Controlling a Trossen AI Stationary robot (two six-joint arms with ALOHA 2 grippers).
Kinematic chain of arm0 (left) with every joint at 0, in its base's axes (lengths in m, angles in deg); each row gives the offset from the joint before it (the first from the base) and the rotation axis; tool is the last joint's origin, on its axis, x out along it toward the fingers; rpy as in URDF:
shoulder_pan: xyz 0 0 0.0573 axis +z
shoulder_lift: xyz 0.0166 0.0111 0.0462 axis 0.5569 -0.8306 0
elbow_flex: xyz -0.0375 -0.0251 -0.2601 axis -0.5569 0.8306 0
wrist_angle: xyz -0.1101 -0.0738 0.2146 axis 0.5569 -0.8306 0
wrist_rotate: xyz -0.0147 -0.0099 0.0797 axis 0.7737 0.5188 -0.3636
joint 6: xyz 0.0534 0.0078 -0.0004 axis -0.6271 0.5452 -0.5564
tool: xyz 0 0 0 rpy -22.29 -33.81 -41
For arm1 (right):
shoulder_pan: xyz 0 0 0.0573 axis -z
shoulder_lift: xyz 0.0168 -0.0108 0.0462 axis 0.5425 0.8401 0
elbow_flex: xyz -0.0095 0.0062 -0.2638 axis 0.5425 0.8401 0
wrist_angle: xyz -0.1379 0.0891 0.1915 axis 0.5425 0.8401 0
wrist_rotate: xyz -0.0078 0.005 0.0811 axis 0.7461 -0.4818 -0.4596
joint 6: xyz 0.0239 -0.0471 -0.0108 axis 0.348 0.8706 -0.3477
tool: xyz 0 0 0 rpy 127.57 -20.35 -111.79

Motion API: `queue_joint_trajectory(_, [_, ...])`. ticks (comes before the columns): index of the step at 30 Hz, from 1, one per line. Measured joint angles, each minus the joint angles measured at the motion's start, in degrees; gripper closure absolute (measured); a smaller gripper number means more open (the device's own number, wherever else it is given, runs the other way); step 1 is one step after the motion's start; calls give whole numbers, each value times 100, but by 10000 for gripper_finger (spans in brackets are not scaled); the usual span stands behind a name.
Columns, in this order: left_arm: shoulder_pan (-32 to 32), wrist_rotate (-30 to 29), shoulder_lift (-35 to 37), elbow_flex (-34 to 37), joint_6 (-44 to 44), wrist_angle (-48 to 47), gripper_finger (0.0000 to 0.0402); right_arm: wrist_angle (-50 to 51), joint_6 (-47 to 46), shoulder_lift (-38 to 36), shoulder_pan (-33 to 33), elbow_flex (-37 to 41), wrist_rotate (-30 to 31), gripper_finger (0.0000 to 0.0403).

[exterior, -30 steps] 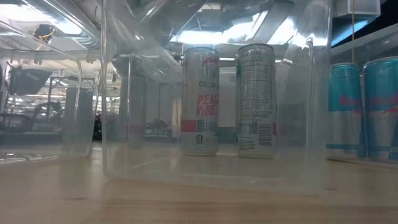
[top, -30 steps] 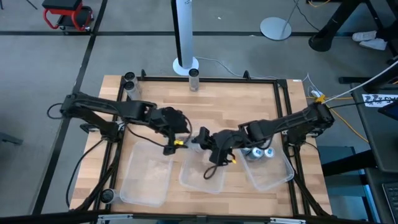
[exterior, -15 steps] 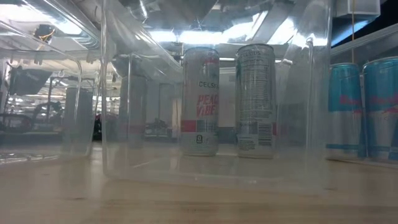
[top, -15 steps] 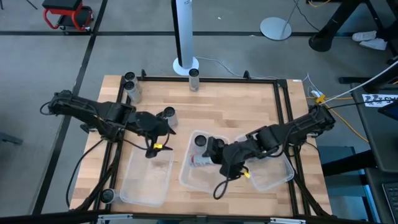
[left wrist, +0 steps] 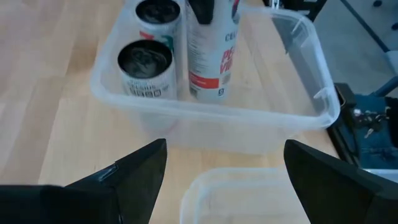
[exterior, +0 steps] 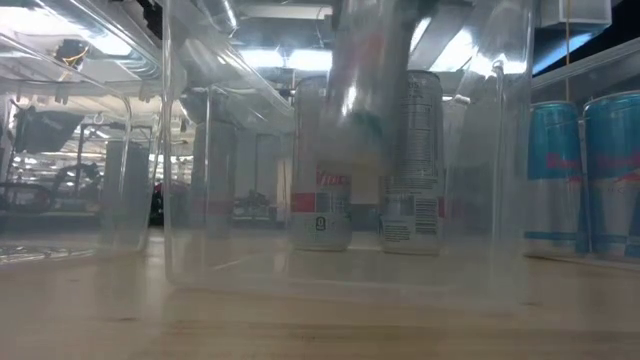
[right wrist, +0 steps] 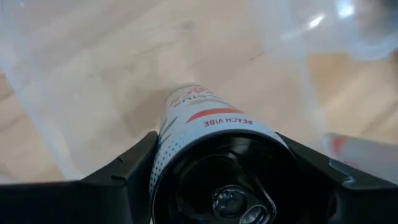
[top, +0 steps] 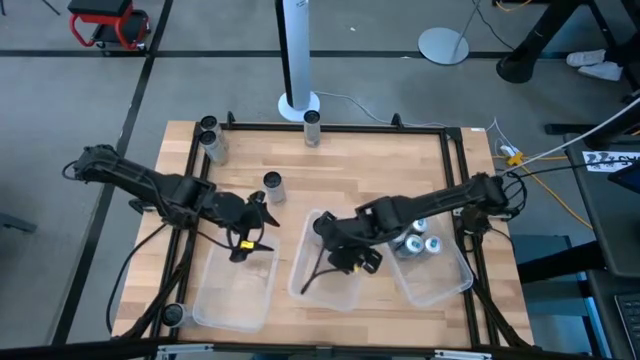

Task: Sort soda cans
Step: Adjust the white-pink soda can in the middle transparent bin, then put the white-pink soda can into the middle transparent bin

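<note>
Here the right gripper [top: 345,240] clamps a white, red-lettered soda can [right wrist: 208,134] over the middle clear plastic bin [top: 325,290].
The left gripper [left wrist: 224,168] hovers empty, fingers spread, beside that bin.

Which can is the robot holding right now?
The white can with red "Peach Vibe" lettering, clamped in the right gripper over the middle clear bin. The other cans stand free in bins or on the table.
</note>
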Motion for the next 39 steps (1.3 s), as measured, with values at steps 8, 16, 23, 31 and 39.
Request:
queue_joint_trajectory(8, [-33, -3, 0, 54, -174, 134, 89, 376, -381, 563, 7, 4, -439, 144])
queue_joint_trajectory(16, [-33, -2, -2, 54, -191, 208, 89, 494, -451, 823, 16, 0, -352, 139])
queue_joint_trajectory(23, [-33, -2, -2, 54, -168, 213, 89, 491, -455, 809, 9, 0, -250, 79])
queue_joint_trajectory(31, [-31, -2, -4, 54, -115, 220, 89, 1032, -469, 799, -45, -486, -539, 37])
queue_joint_trajectory(39, [-13, -25, -4, 54, 8, 215, 89, 1967, -671, 790, -279, -1736, -272, 39])
